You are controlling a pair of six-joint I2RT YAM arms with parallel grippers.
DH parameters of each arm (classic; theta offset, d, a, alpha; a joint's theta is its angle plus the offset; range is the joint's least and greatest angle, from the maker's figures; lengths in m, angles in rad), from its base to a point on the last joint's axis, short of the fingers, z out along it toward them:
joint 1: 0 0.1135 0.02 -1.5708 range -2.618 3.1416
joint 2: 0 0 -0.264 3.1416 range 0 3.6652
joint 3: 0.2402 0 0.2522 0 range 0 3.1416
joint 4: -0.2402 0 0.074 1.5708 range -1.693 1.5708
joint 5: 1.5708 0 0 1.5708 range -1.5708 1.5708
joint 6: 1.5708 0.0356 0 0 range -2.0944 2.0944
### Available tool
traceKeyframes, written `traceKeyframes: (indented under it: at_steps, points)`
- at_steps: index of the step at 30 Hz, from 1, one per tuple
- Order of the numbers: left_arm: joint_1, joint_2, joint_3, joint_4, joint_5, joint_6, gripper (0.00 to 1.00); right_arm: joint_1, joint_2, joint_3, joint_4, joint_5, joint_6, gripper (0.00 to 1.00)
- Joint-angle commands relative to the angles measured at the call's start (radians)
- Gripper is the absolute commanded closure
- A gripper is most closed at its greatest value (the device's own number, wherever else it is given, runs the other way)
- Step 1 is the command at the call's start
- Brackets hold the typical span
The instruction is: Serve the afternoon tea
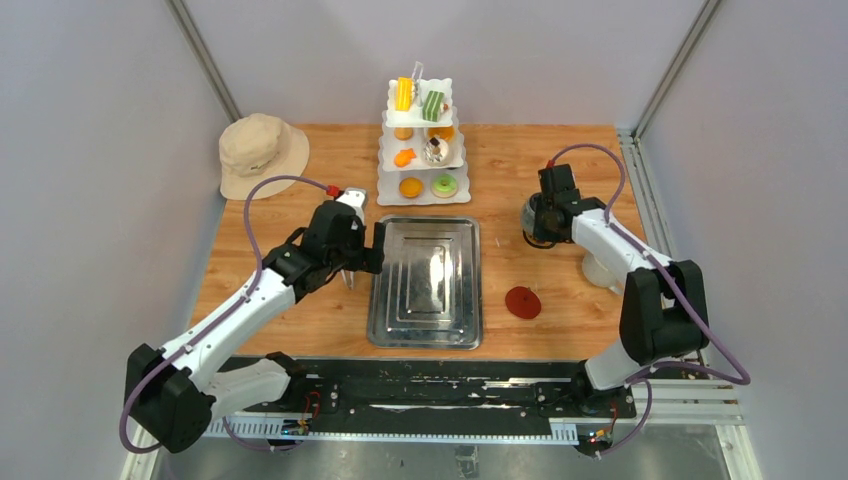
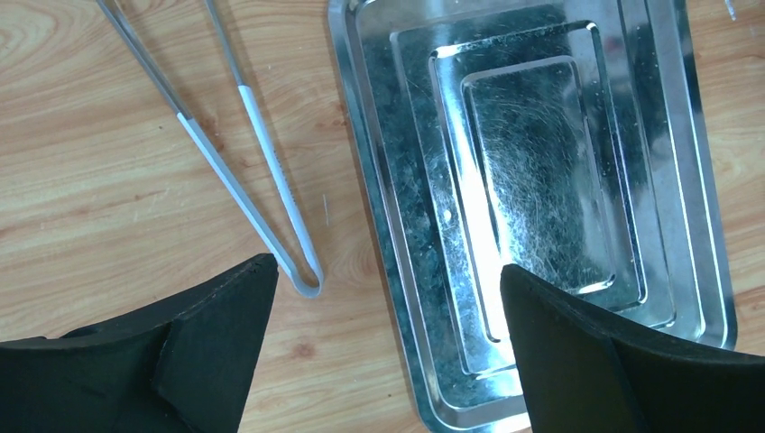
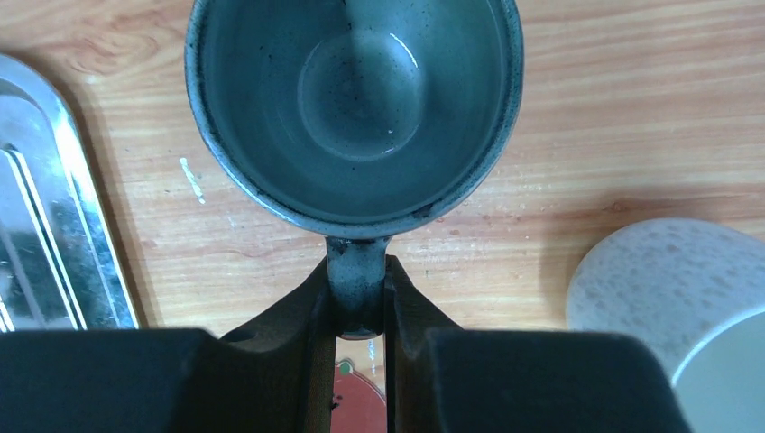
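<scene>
Grey mug [image 3: 356, 99] is pinched by right end effector [image 3: 359, 271], white mug [image 3: 668, 280] just beside; left end effector [image 2: 388, 266] is spread near tongs [image 2: 271, 162].

Bare tabletop [image 2: 325, 153] runs between tongs [image 2: 270, 153] and steel tray [image 2: 541, 180] under left claw [image 2: 386, 266].

The tray [image 2: 559, 180] is scratched glossy steel, table [image 2: 108, 135] matt wood, grey mug [image 3: 356, 99] glazed

Robot lab cell, plain partition walls [image 1: 100, 150], aluminium frame posts [image 1: 205, 60], wooden table [image 1: 560, 180], 2 bolted arms [image 1: 235, 315]
</scene>
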Motion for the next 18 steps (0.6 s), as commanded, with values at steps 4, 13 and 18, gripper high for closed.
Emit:
traceKeyframes:
  at_steps: [4, 13, 18]
  points:
    - [-0.006, -0.031, 0.003, -0.012, -0.004, -0.013, 0.02, 0.017, 0.008, -0.035, 0.063, 0.076, 0.002, 0.99]
    - [-0.006, 0.004, 0.02, -0.023, -0.009, -0.015, 0.02, 0.017, 0.011, -0.057, 0.061, 0.085, 0.003, 0.99]
    - [-0.006, 0.01, 0.019, -0.022, -0.008, -0.012, 0.02, 0.016, 0.003, -0.066, 0.053, 0.053, 0.012, 0.7]
